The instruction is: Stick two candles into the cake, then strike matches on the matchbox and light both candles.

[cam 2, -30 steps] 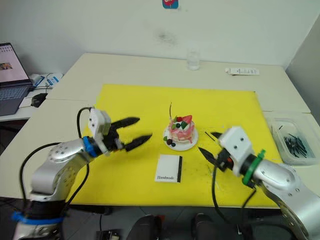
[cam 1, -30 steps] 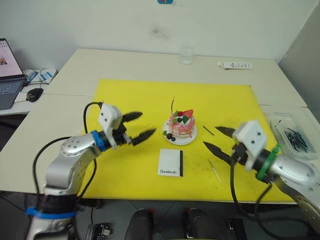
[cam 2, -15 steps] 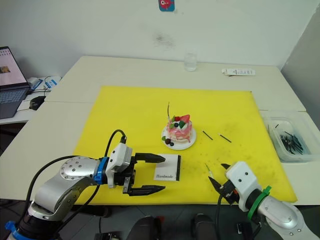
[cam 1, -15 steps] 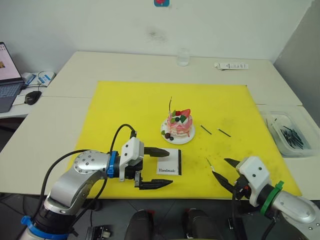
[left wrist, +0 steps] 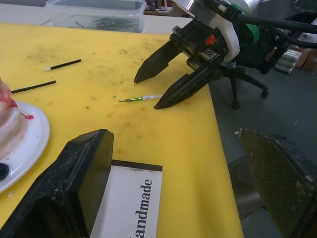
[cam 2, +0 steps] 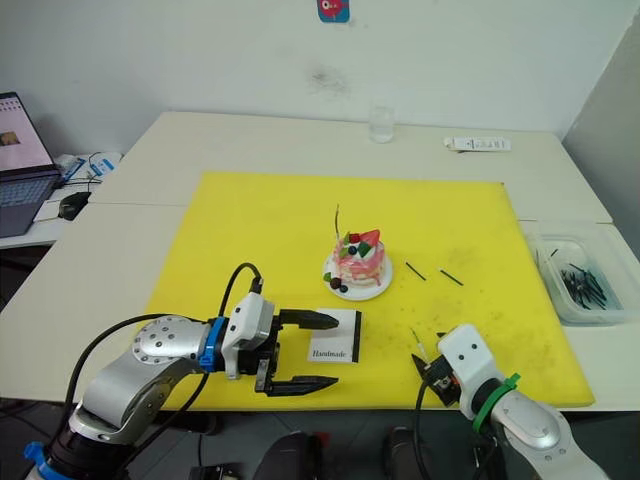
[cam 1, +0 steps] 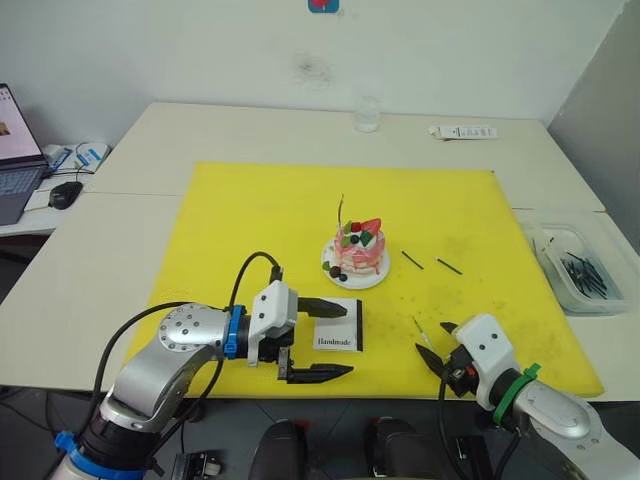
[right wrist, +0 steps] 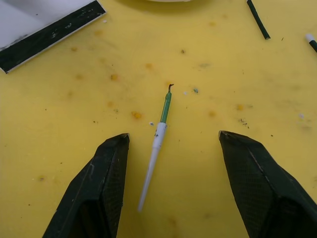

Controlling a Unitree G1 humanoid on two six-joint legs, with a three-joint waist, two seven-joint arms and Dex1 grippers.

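Yellow mat point(cam 1: 260, 215) covers the table; all positions below are relative to the cake point(cam 1: 361, 251).

Cake sits mid-mat on its white plate, one candle point(cam 1: 342, 211) already standing in its top.

Matchbox point(cam 1: 339, 325) lies flat just in front of the cake. Left gripper point(cam 1: 322, 340) hovers at the box's left edge, fingers spread wide and empty, one over the box; likely lining up to pin or lift it for striking.

Right gripper point(cam 1: 435, 345) is front-right of the cake, fingers apart, nothing held, straddling the second candle point(right wrist: 156, 141), which lies flat on the mat. Judged: pre-grasp for pickup.

Two matches point(cam 1: 430, 262) lie right of the cake.
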